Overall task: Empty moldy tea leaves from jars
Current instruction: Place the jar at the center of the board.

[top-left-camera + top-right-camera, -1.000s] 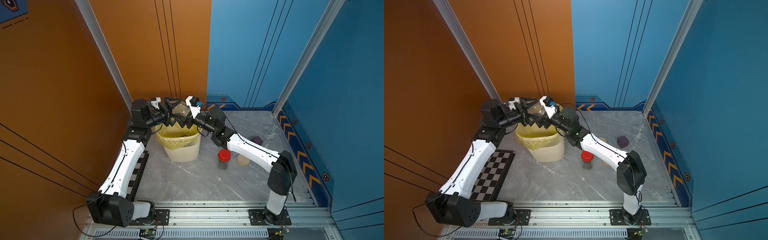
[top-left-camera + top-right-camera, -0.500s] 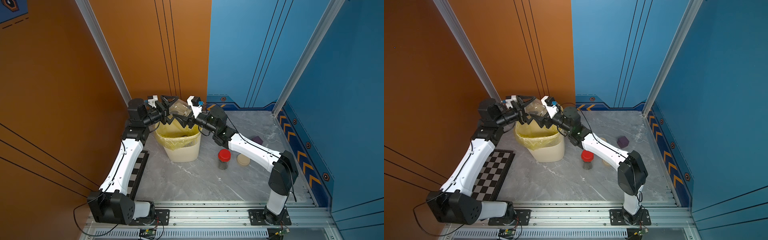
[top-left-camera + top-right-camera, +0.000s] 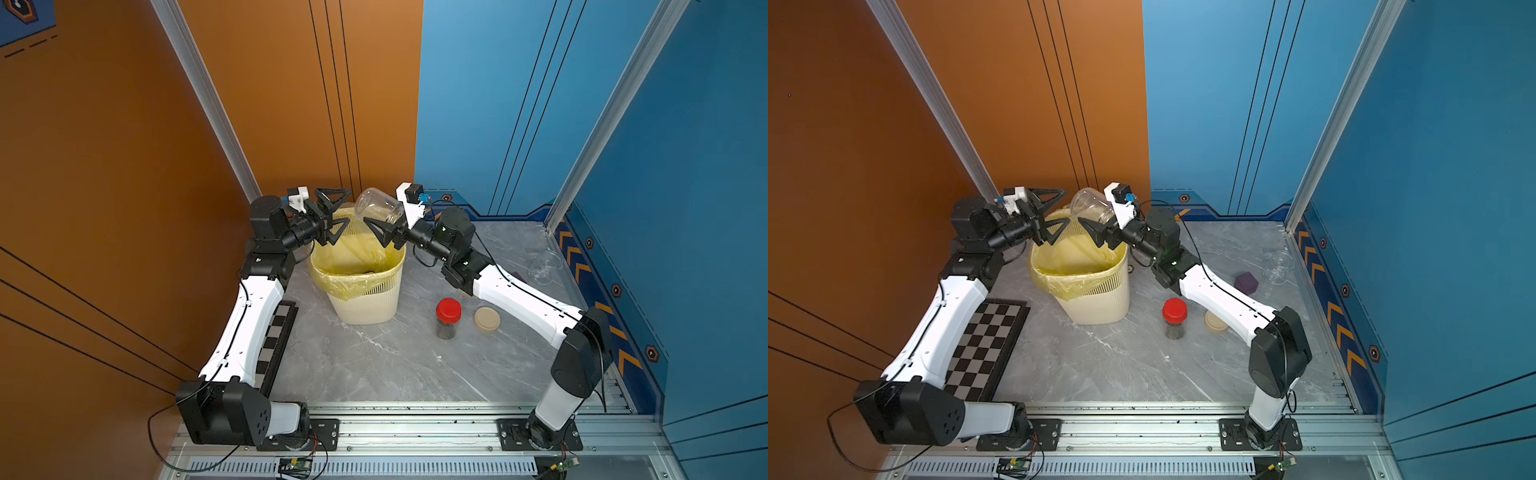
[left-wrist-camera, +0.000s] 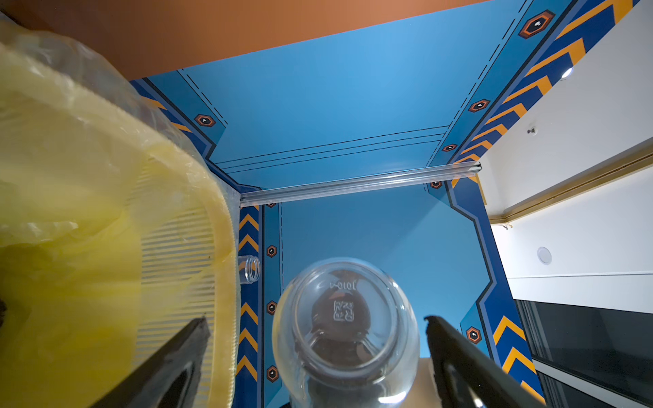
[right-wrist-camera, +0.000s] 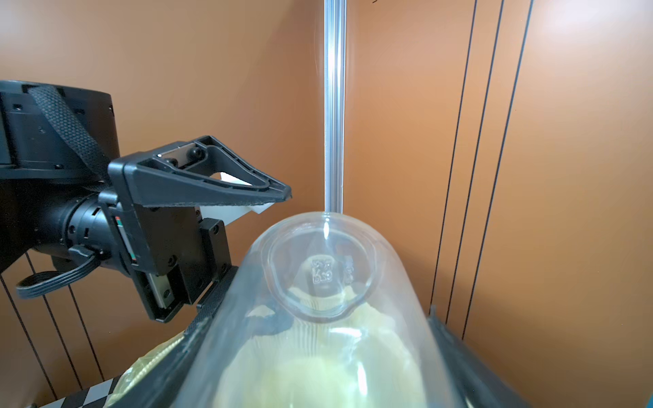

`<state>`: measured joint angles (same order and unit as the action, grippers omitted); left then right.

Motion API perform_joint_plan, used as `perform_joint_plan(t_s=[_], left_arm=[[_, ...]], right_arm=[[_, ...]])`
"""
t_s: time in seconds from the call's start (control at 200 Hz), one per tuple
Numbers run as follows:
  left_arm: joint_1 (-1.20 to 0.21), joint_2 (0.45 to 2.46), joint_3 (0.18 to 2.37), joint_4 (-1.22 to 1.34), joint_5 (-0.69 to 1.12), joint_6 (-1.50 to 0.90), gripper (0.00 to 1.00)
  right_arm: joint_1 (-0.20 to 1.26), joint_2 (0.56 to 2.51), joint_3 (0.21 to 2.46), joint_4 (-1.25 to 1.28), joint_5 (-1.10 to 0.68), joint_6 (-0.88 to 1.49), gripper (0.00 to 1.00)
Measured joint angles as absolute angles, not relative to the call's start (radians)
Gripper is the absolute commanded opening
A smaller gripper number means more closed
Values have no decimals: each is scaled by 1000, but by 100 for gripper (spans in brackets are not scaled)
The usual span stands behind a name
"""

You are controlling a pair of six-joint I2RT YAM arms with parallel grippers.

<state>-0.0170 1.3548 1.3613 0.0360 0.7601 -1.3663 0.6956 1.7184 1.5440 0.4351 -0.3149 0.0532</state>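
1. Right gripper is seen clamped on the clear jar in both top views. The jar is tilted, base raised toward the left gripper, mouth down over the cream bin with its yellow bag. The left gripper is spread wide and empty, just beside the jar base but apart from it.
2. On the table the red-lidded jar is stood upright, with dark tea leaves shown inside. A beige lid is laid flat just beside it. A second clear jar is stood upright near the blue wall.
3. In a top view a purple block is shown whole beside the right arm and the chessboard squares are exposed. The beige lid is half covered by the arm there.
4. Left wrist: the clear jar's base, with a moulded mark, is framed between the parted fingers, and no contact is seen. The second clear jar is shown lidless past the bin rim.
5. Right wrist: the clear jar is viewed from its mouth end and looks empty, with the yellow bag seen through the glass. Dark fingers are pressed along both sides. The left gripper's upper finger is shown close by.
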Motion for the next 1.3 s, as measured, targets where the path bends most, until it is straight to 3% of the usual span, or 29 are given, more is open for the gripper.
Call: perform_joint_plan(t_s=[0.495,0.711,0.956,1.301], left_arm=[[1,1377,1373,32,761,-1296,98],[-22,1403,1529,-200,707,-989,98],[-41,1388,1566,-379,588,-703,98],[56,1295,1488,-440,561,-571,98]], right_arm=[[328,1467,1262,360,-303,69,43],[189,1442,1148,263,-281,103,42],[183,1442,1137,70,-263,113,41],[168,1439,1144,-284,-201,83,41]])
